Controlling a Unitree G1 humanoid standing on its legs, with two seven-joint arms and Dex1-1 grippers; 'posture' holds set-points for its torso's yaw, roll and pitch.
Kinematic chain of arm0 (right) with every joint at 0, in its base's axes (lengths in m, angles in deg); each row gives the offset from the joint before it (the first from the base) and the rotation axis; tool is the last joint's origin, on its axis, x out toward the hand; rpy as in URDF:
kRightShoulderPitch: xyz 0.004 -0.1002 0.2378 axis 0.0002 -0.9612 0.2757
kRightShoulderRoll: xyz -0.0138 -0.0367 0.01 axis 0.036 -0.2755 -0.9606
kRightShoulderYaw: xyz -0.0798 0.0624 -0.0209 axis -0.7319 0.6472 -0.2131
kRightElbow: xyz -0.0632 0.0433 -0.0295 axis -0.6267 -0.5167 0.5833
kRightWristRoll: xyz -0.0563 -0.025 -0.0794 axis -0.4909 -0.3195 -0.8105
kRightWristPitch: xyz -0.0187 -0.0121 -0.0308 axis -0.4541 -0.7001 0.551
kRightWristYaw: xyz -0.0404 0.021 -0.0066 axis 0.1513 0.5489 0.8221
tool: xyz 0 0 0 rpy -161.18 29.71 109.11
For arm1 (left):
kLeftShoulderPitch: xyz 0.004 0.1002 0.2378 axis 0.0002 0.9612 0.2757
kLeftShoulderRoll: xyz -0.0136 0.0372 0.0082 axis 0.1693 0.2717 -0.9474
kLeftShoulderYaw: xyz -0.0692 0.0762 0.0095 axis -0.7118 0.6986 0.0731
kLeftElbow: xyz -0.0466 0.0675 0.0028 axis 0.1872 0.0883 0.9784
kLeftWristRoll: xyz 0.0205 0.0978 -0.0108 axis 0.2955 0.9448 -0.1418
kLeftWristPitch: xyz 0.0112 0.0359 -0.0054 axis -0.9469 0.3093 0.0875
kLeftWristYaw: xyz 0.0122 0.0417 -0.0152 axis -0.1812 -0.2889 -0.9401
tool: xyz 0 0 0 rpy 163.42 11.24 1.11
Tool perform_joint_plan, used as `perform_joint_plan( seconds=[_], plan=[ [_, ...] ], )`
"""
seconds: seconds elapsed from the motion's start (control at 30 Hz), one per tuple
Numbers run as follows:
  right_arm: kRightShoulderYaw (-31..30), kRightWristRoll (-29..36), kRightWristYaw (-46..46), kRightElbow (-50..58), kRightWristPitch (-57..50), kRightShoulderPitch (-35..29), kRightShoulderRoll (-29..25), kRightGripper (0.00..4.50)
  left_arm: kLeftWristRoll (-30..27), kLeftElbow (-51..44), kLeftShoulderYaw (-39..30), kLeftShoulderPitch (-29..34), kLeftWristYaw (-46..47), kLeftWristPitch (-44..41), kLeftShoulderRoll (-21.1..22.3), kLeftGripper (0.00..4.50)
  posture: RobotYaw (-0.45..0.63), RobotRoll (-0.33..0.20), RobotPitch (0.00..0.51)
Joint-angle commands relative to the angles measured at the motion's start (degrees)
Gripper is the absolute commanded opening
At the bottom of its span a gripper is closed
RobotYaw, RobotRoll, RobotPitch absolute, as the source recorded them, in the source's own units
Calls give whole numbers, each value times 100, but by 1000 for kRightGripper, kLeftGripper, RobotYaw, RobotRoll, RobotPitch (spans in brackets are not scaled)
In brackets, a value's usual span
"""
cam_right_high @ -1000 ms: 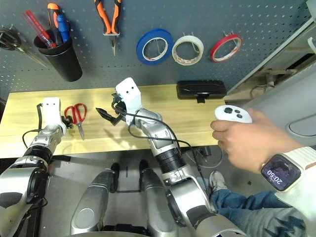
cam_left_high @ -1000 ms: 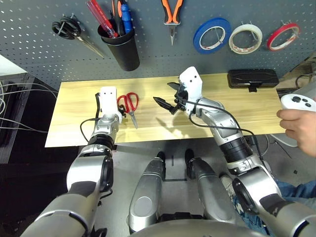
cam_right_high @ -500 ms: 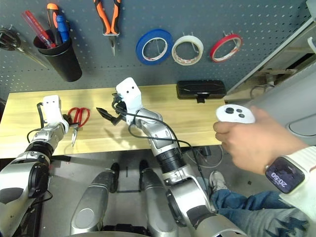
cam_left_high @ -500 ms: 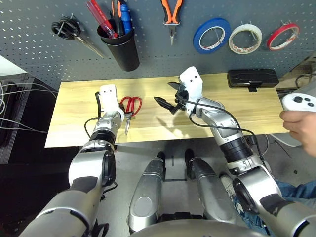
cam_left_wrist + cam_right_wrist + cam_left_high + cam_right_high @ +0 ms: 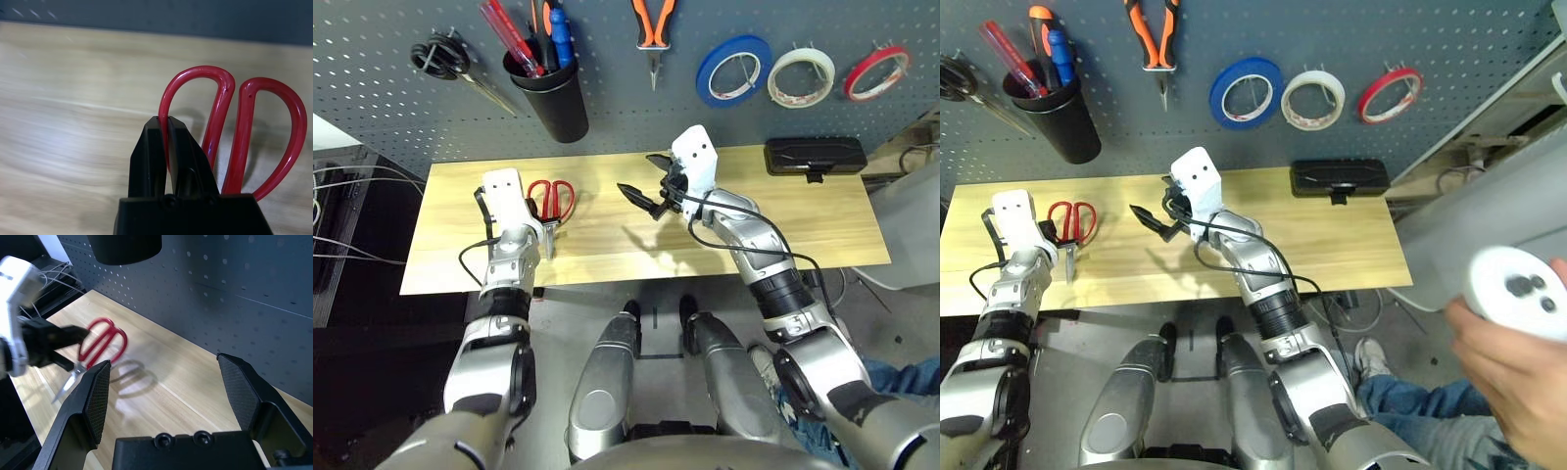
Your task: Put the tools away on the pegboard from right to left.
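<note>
My left gripper (image 5: 533, 217) is shut on one handle loop of the red-handled scissors (image 5: 549, 201), which hang a little above the wooden table (image 5: 607, 245) with the blades pointing toward me. In the left wrist view the fingers (image 5: 152, 142) pinch the red loop of the scissors (image 5: 244, 137). My right gripper (image 5: 641, 178) hovers open over the table's middle, holding nothing. On the pegboard (image 5: 391, 108) hang the blue tape roll (image 5: 732, 70) and the orange-and-black pliers (image 5: 653, 24). The blue-handled screwdriver (image 5: 563, 24) stands in the black cup (image 5: 553, 98).
Black-handled scissors (image 5: 450, 59) hang at the pegboard's left; a white tape roll (image 5: 800, 76) and a red tape roll (image 5: 874, 71) hang at its right. A black case (image 5: 815, 155) lies at the table's back right. A person's hand holds a white controller (image 5: 1518, 294) off to the right.
My left gripper has closed on the red scissors and carried them left, off the table surface. The right arm has barely moved. The person's hand has shifted.
</note>
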Motion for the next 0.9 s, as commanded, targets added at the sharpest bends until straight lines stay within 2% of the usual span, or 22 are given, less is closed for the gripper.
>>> perform_joint_plan(
  seconds=[0.03, 0.4, 0.9],
  plan=[
    [3, -8, 2, -90, 57, -57, 14, 4500, -1, -984, -225, 456, 193, -384, 29, 20, 69, 0, 339],
    [38, 18, -9, -67, 73, -19, 18, 4500, -42, -2374, -686, 887, 341, -956, 61, 20, 70, 0, 346],
    [121, 25, -8, -107, 102, 71, 50, 4500, -82, -3109, -1044, 941, 534, -611, -76, 20, 67, 0, 358]
  ],
)
